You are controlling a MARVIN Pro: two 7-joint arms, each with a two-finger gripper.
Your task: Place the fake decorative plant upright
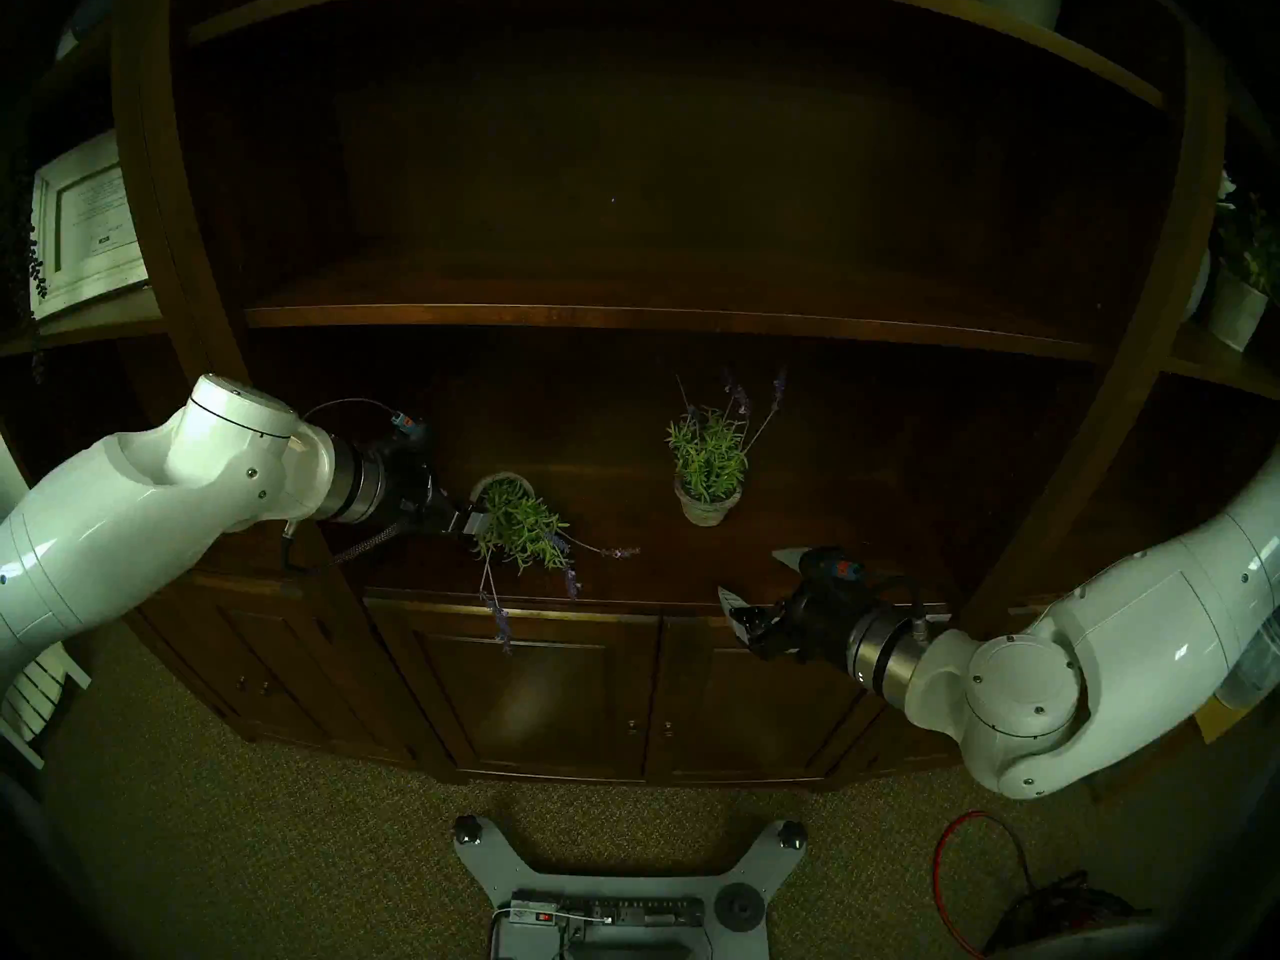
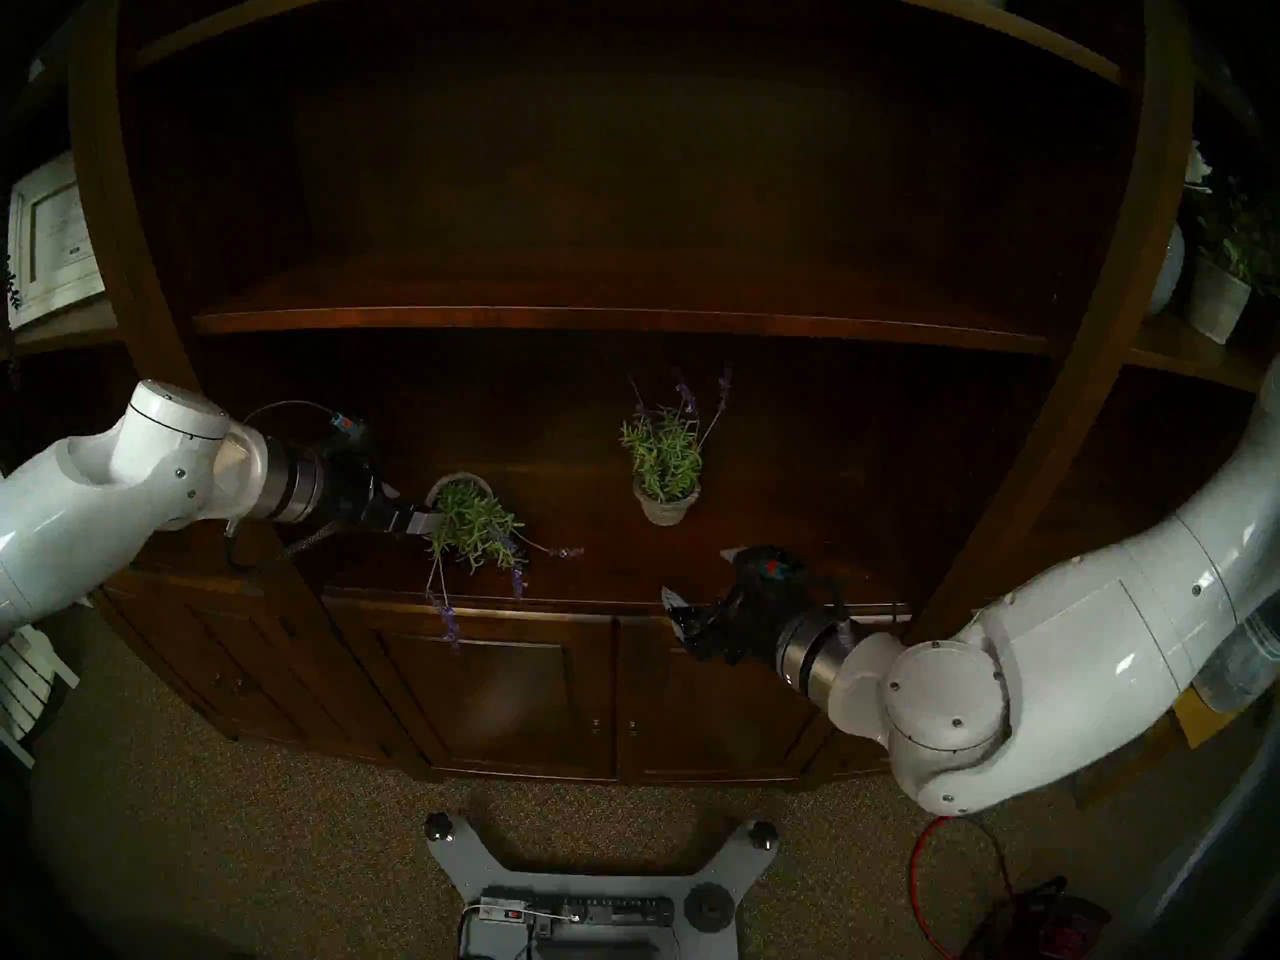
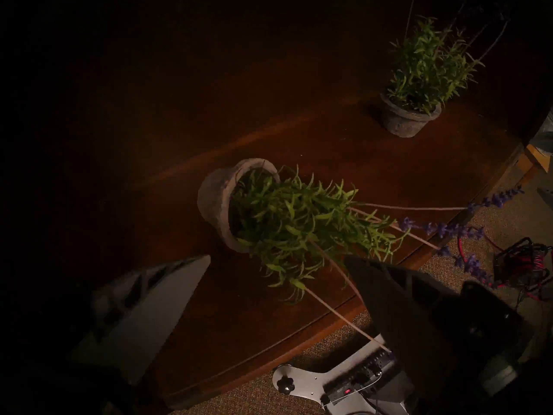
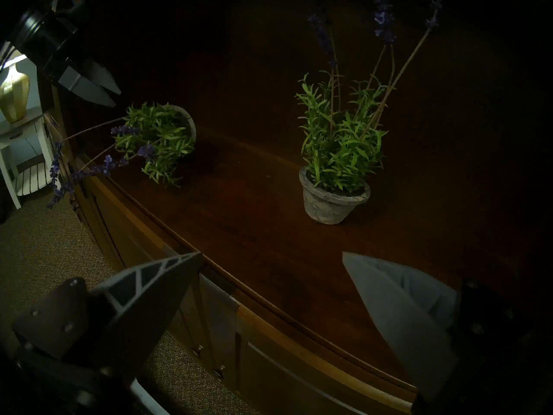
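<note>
Hovering open beside the tipped plant (image 1: 516, 522), left claw (image 1: 465, 522) lines up on its pot; right claw (image 1: 758, 591) idles open over the desk (image 1: 658, 564)

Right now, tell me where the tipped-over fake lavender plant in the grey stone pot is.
The tipped-over fake lavender plant lies left of centre on the dark wooden cabinet ledge, beside the left pincer, its stems overhanging the front edge.
</note>
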